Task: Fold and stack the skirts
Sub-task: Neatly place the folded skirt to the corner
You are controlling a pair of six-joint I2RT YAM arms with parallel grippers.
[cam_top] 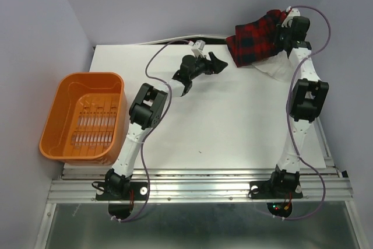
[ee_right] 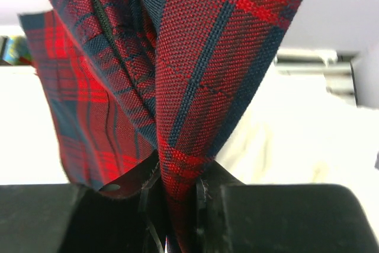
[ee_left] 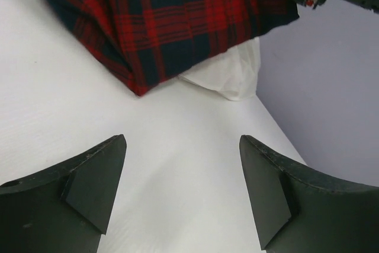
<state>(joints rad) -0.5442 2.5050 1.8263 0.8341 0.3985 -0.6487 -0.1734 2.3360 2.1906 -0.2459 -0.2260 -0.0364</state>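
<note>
Two robot arms reach out from the near edge of the white table (cam_top: 233, 126), at work on folding and stacking two skirts. At the table's left side sits an orange plastic slotted basket (cam_top: 88, 76), well apart from both garments.

Farther on, toward the middle of the table, the left fingers (ee_left: 89, 188) are spread wide and hold nothing. They hover low over the table and are aimed at the pile of cloth just beyond them.

In the far right corner, the right fingers (ee_right: 260, 217) are pressed together on a fold of the red-and-black plaid cloth skirt (cam_top: 256, 39). They pinch it and hold that edge up, so the fabric hangs bunched from the grip. The lower part of the plaid drapes over the plain white cloth skirt (cam_top: 282, 69), which lies crumpled beneath it and touches it. The white cloth shows only along the near and right sides of the heap.

The plaid skirt looks folded, so the job appears to be at a late stage, with the plaid skirt being stacked on the white one.

The next move likely calls for the right fingers to open and let the plaid drop onto the white cloth.
</note>
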